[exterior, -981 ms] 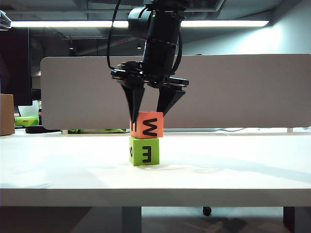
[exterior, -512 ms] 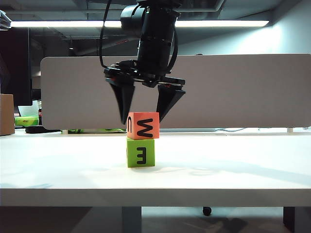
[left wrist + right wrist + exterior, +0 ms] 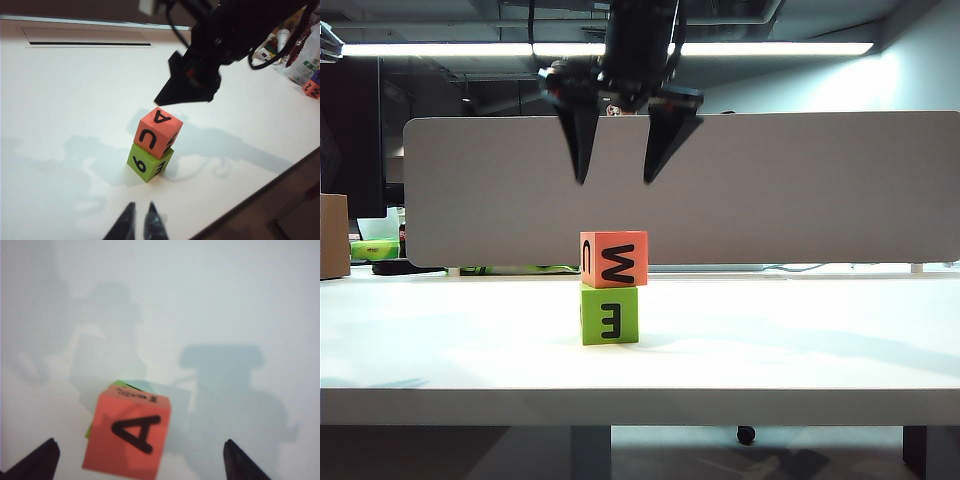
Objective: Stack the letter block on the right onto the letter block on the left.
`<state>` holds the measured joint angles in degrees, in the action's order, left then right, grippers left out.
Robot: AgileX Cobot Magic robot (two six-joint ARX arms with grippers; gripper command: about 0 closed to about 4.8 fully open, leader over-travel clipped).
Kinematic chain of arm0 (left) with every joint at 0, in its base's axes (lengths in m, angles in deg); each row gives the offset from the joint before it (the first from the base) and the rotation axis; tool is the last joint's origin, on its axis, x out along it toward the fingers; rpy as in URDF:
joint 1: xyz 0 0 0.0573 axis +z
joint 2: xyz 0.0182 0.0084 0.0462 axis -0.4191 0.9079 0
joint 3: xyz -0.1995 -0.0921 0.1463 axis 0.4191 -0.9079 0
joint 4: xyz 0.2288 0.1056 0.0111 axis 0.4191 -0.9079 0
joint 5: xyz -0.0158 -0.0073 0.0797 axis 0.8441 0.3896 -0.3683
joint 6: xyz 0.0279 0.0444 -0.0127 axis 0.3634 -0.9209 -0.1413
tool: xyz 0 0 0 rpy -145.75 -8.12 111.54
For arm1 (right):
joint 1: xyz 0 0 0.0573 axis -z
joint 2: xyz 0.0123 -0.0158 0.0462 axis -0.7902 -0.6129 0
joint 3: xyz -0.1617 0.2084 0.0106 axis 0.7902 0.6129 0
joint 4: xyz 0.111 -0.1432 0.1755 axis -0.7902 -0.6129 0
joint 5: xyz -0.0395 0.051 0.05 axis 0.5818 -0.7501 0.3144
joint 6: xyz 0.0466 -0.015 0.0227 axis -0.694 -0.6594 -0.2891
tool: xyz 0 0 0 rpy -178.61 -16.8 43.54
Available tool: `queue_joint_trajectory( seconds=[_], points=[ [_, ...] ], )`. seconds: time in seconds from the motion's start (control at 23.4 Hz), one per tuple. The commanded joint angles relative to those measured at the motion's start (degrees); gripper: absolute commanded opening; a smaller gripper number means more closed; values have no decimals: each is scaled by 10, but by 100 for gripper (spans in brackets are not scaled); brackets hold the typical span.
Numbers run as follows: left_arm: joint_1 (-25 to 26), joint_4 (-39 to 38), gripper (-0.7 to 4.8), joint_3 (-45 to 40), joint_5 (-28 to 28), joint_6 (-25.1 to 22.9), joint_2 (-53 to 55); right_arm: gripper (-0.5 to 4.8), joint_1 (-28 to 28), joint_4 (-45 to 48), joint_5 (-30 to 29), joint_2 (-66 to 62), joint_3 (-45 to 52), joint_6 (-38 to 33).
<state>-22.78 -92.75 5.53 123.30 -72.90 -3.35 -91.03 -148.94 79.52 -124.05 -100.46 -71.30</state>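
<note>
1. Hanging straight above the stack in the exterior view, the right claw (image 3: 616, 180) is released and empty; the orange block (image 3: 614, 259) rests on the green block (image 3: 610, 315) on the surface (image 3: 800, 340).
2. Left wrist view: the left claw (image 3: 139, 226) is clenched, well short of the stack; the right is nearer, overhead.
3. Right wrist view: the orange block lies directly below, between parted tips.

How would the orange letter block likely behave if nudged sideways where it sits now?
The orange letter block would probably slide or topple rather than roll: it is a flat-faced cube. It sits slightly offset on the green block, so a push may drop it. The right tool hangs open above, the left tool looks shut, well short of the stack; nothing steadies it.
</note>
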Motion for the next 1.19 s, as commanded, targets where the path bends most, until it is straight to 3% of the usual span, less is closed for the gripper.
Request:
queue_joint_trajectory(
  seconds=[0.04,0.09,0.13,0.21,0.43,0.68,1.19],
  points=[
    [1,4,26,3,2,-3,0,284,-6,-32,16,16,-25,19],
    [1,4,26,3,-16,-3,0,137,-11,-14,15,35,-25,38],
    [1,4,26,3,-24,-1,0,69,-16,0,12,46,-25,47],
    [1,3,26,3,-26,10,0,2,-22,29,-10,66,-25,52],
    [1,7,26,2,-71,11,-2,-3,-60,114,-45,125,-18,69],
    [1,34,26,-3,-94,-27,-33,-4,-96,222,-44,176,42,79],
    [1,82,26,-103,-221,-22,-208,-4,-104,456,-32,343,310,81]
  ],
)
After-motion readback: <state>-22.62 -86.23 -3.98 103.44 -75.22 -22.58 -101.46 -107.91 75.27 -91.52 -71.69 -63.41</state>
